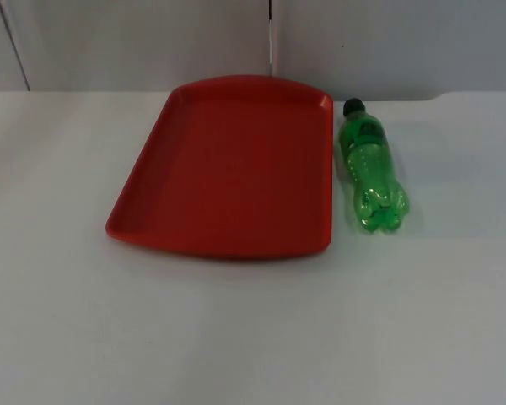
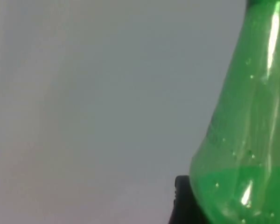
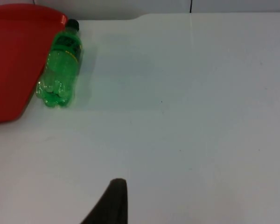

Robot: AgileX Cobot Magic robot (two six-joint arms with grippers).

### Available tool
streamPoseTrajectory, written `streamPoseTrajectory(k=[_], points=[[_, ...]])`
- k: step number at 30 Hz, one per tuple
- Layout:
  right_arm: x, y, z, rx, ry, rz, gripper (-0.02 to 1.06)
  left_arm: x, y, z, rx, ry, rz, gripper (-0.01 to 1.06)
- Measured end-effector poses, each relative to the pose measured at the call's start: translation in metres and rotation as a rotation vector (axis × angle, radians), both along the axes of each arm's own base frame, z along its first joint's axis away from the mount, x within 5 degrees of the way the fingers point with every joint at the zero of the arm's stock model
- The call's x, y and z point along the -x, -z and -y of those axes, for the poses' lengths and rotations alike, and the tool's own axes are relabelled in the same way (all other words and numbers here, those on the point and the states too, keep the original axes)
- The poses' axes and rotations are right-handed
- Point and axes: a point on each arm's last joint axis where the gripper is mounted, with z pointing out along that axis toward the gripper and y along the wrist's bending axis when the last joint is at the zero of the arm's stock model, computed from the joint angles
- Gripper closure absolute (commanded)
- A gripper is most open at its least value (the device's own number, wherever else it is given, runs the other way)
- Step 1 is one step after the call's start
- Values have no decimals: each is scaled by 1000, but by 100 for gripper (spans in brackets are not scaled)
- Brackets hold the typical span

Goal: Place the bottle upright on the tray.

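A green plastic bottle (image 1: 372,169) with a black cap lies on its side on the white table, cap toward the far wall. It rests just right of the red tray (image 1: 228,160), which holds nothing. In the right wrist view the bottle (image 3: 59,70) lies beside the tray's edge (image 3: 14,60), well ahead of my right gripper (image 3: 113,203), which hangs over bare table. In the left wrist view the green bottle (image 2: 247,140) looms very close, right against my left gripper (image 2: 181,200); whether it is gripped cannot be told.
The grey partition wall (image 1: 152,42) stands just behind the tray. White table (image 1: 236,337) stretches in front of the tray and to the right of the bottle.
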Motion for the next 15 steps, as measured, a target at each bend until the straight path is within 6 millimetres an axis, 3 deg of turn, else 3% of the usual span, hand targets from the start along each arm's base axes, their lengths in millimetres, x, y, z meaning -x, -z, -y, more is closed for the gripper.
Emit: streamPoseTrajectory(k=[8,12,15], points=[[0,0,0,0,0,0,0,-6,17,12,-19,120,-33,105],[0,0,0,0,0,0,0,-12,33,5,152,130,-92,105],[0,0,0,0,0,0,0,-16,39,-1,98,109,-96,105]])
